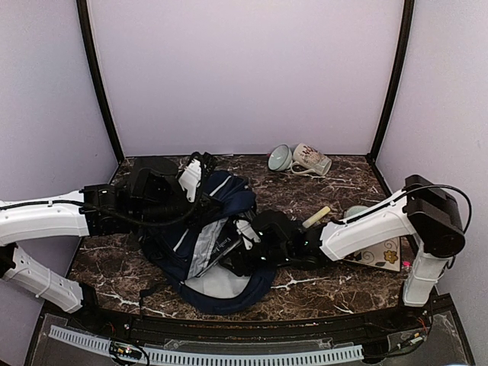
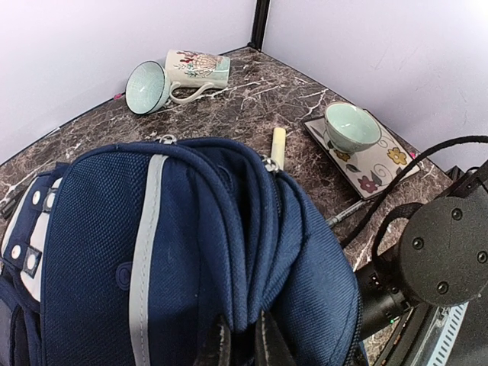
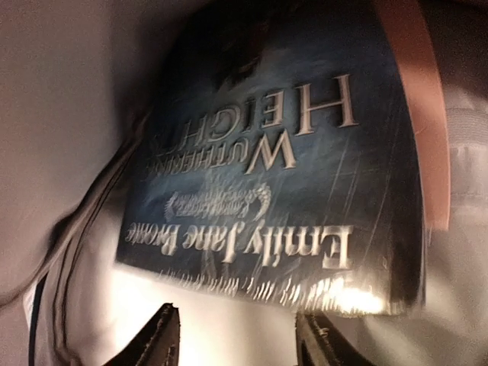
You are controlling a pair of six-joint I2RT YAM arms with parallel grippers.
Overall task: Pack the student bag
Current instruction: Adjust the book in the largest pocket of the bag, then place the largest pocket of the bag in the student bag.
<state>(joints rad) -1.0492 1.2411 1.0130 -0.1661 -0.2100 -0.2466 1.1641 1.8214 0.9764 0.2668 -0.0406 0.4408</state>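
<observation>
The navy-blue student bag (image 1: pixel 206 244) lies in the middle of the table, its mouth toward the right arm; it fills the left wrist view (image 2: pixel 191 252). My left gripper (image 2: pixel 242 347) is shut on a fold of the bag's upper fabric and holds it up. My right gripper (image 3: pixel 236 335) is inside the bag with its jaws open and empty. Just ahead of it a dark-blue book (image 3: pixel 282 168), "Wuthering Heights", lies against the grey lining. In the top view the right gripper (image 1: pixel 245 248) is visible in the bag's opening.
A floral mug (image 1: pixel 311 159) and a pale-green bowl (image 1: pixel 279 158) lie at the back. A floral plate (image 1: pixel 381 254) with another bowl (image 2: pixel 351 126) sits at the right. A cream stick (image 1: pixel 316 216) lies beside the right arm. A pen (image 2: pixel 352 211) lies near the plate.
</observation>
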